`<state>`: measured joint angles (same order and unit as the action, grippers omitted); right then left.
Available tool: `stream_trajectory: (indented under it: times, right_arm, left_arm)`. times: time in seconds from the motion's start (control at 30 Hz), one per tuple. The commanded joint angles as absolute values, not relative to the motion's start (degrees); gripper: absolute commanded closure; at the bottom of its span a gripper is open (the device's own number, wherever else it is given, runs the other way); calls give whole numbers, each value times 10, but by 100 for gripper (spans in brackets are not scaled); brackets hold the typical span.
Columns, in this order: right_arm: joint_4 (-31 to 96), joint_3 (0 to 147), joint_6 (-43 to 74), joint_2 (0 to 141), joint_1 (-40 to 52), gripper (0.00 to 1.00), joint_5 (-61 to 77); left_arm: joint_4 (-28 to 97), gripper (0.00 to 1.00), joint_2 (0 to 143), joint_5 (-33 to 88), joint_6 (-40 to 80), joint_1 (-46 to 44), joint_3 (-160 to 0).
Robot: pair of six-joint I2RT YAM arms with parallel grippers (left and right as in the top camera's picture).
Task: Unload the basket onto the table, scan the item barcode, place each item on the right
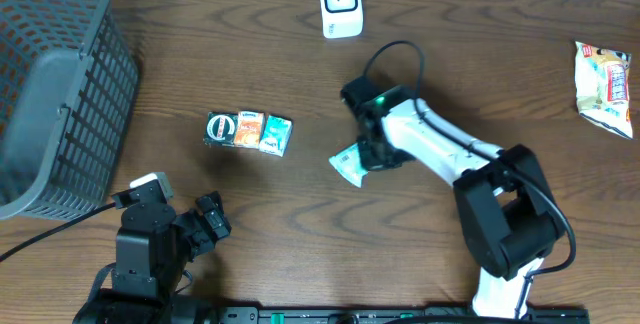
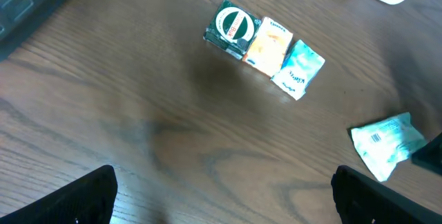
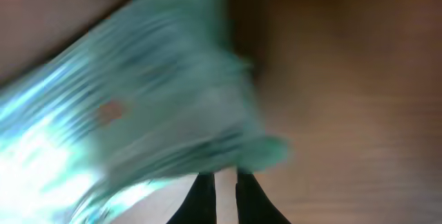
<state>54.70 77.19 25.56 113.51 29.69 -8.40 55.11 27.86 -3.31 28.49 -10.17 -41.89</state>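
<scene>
**Right pincer (image 1: 362,157) nearly shut beside the packet (image 1: 346,166), scanner (image 1: 340,4) not yet faced**

My right pincer has its jaws drawn together on nothing, beside the pale green packet, which is low down at the table (image 1: 300,244), near its middle. Whether a corner touches the wood I cannot tell. My own wrist view is a smear. The packet fills it in blur and only my two dark fingertips (image 3: 204,196) show at the bottom edge, so I can read no print from there.

My left pincer (image 1: 213,222) sits raised at the near left, jaws wide apart, holding nothing. From its camera I make out a small patch of dark lines on the packet, which I take to be the barcode (image 2: 376,137). It seems to face up, not toward the scanner.

I judge the pick-up not yet done and the presenting still to come. The next move calls for opening the jaws and gripping the packet. It must then be turned so the lined patch meets the scanner's face, without loosening the pinch on what looks a thin, slippery wrapper.

Further out, a row of three small boxes (image 1: 247,130) lies left of the packet, apart from it. The white scanner stands at the far edge, well apart from the packet. A snack bag (image 1: 605,89) lies near the right edge. A grey basket (image 1: 60,94) runs out of frame at the far left.
</scene>
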Motion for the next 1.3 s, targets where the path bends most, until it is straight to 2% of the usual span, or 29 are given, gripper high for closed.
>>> stream_trajectory:
  times: [0.0, 0.1, 0.23, 0.33, 0.4, 0.5, 0.7, 0.8, 0.87, 1.03, 1.17, 1.27]
  right_arm:
    - [541, 796, 270, 1135, 262, 93, -97]
    - [537, 828, 220, 1135, 239, 91, -25]
    - [540, 864, 143, 1135, 219, 77, 100]
    - [558, 870, 141, 1135, 216, 71, 148]
    - [592, 870, 141, 1135, 217, 61, 174]
    - [663, 869, 140, 1135, 225, 55, 166]
    - [765, 869, 140, 1135, 241, 54, 70]
    - [777, 868, 150, 1135, 245, 59, 20]
    - [768, 866, 166, 1135, 245, 58, 15]
    - [708, 852, 173, 1135, 245, 46, 40]
    - [683, 847, 173, 1135, 245, 51, 47]
    - [656, 847, 173, 1135, 245, 59, 47]
  left_arm:
    - [551, 2, 276, -35, 284, -100, -420]
    - [551, 2, 276, -35, 284, -101, -420]
    - [551, 2, 276, -35, 284, -100, -420]
    - [551, 2, 276, -35, 284, -100, -420]
    - [551, 2, 276, -35, 284, -100, -420]
    - [551, 2, 276, -35, 284, -101, -420]
    - [551, 2, 276, -35, 284, -100, -420]
    - [551, 2, 276, -35, 284, -101, -420]
    - [551, 2, 276, -35, 284, -101, -420]
    - [551, 2, 276, -35, 284, -100, -420]
    - [551, 2, 276, -35, 284, -100, -420]
    - [551, 2, 276, -35, 284, -100, -420]
